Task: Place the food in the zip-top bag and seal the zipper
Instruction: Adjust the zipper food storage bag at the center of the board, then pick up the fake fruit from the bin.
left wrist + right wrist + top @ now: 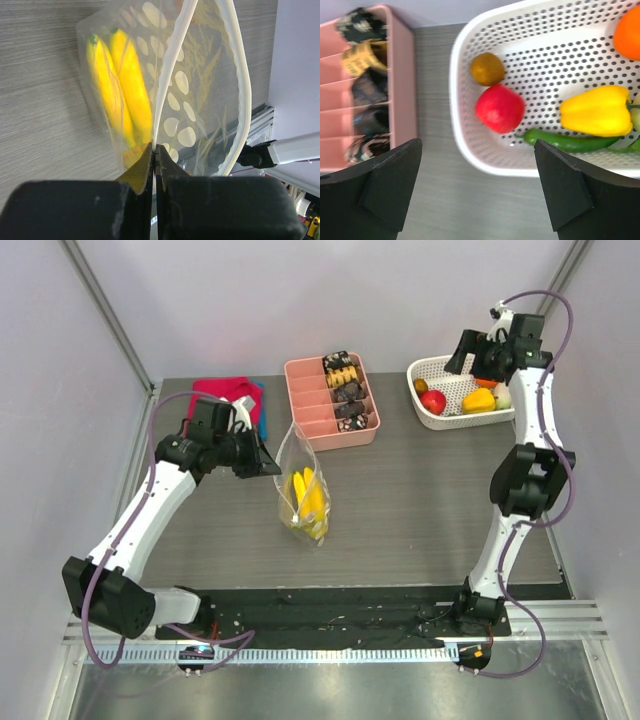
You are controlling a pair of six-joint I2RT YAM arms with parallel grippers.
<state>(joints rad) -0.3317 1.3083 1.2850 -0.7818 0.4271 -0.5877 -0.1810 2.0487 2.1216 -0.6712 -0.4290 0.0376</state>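
The clear dotted zip-top bag (297, 455) stands mid-table with its mouth gaping, and two yellow bananas (305, 502) lie inside it. My left gripper (270, 466) is shut on the near zipper (167, 90) strip; its tips (155, 147) pinch the pale edge, with the bananas (125, 90) just beyond. My right gripper (482, 352) hovers open over the basket of food. Between and beyond its jaws (477, 145) I see a red apple (500, 108), a yellow pepper (597, 111), a green pepper (565, 141), an orange (629, 32) and a small brown fruit (488, 68). It holds nothing.
The food sits in a white mesh basket (430, 420) at the back right. A pink divided tray (298, 375) of rolled-up socks stands behind the bag, also left in the right wrist view as tray (402, 75). A red and blue cloth (225, 390) lies at the back left.
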